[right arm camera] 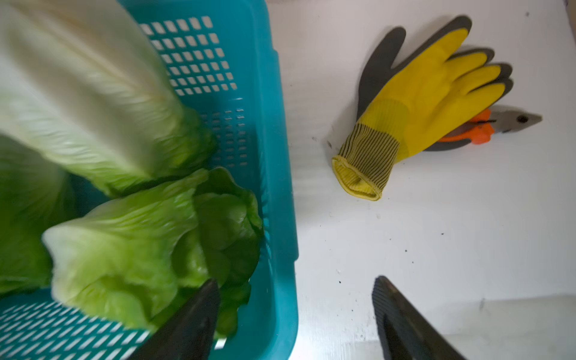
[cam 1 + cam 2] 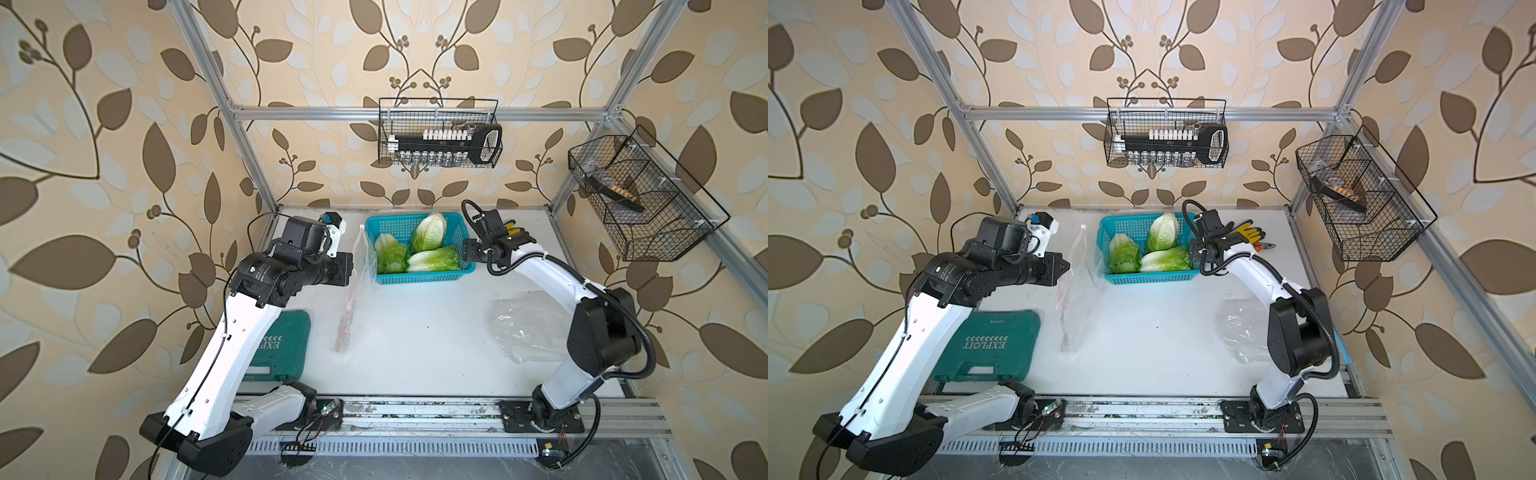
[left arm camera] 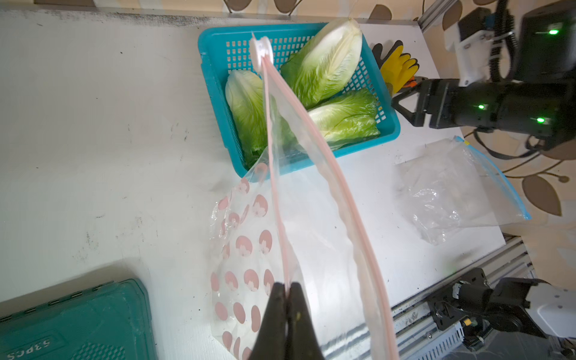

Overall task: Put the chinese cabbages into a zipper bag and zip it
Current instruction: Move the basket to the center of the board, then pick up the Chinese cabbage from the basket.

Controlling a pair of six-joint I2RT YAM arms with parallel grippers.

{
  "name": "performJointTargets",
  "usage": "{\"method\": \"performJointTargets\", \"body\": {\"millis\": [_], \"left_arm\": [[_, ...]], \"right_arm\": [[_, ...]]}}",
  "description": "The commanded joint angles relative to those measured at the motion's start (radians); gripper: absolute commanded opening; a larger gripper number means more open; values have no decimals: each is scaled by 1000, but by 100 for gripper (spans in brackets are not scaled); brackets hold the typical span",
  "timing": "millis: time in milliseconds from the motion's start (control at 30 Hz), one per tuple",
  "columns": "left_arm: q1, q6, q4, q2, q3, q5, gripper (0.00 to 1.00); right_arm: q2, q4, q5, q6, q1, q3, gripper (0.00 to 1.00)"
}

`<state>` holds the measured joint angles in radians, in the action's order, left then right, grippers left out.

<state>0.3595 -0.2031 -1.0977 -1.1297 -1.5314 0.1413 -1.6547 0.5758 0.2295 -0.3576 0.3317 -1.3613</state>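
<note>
**White tabletop (image 2: 415, 332): chinese cabbages (image 2: 430, 232) in teal basket (image 2: 415, 277), zipper bag (image 2: 1079, 299) pinched**

In both top views, leaf-patterned wallpaper backs an aluminium frame hung with two wire baskets (image 2: 436, 133). All three cabbage heads lie inside the teal basket at the back of the table. The left gripper (image 2: 1065, 267) holds the zipper bag up by its top edge, just beside the basket, and the bag hangs down toward the table. The right gripper (image 2: 1192, 254) is at the basket's opposite wall. A green tool case (image 2: 988, 345) lies under the left arm. A second clear bag (image 2: 523, 328) lies near the right arm.

The left wrist view shows the fingers pressed together on one pink zipper strip. The other strip bows away, so the mouth gapes. A white slider (image 3: 261, 56) sits at the far end of the strips.

In the right wrist view the jaws are spread wide and hold nothing. One finger is over the leafy end of a cabbage inside the basket, and whether it touches the leaves is unclear. The other finger is over bare table outside the basket wall. A yellow glove (image 1: 430, 93) lies on pliers (image 1: 511, 120) nearby.
</note>
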Motion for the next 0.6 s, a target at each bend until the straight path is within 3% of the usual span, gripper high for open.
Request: {"method": "performJointTargets", "body": {"millis": [0,100,200,300,400,467,567], "left_arm": [[-1,-36,4,18,-102,-84,0],[-1,-35,-11,5,-154,-80,0],[-2,-37,9,-7,-141,-32,0],[2,-60,48,-19,-75,36,0],[31,-98,124,-19,15,74,0],[59,-132,202,-16,91,87,0],[80,-219,391,-24,226,195,0]], "right_arm": [[2,82,-129,42,6,-53,80],[-35,79,-262,-38,5,-69,80],[-92,50,-315,-118,7,-97,79],[-185,54,-314,-172,7,-146,79],[-268,26,-390,-216,11,-171,79],[-299,-9,-429,-243,19,-167,79],[-325,-76,-465,-274,27,-146,76]]}}
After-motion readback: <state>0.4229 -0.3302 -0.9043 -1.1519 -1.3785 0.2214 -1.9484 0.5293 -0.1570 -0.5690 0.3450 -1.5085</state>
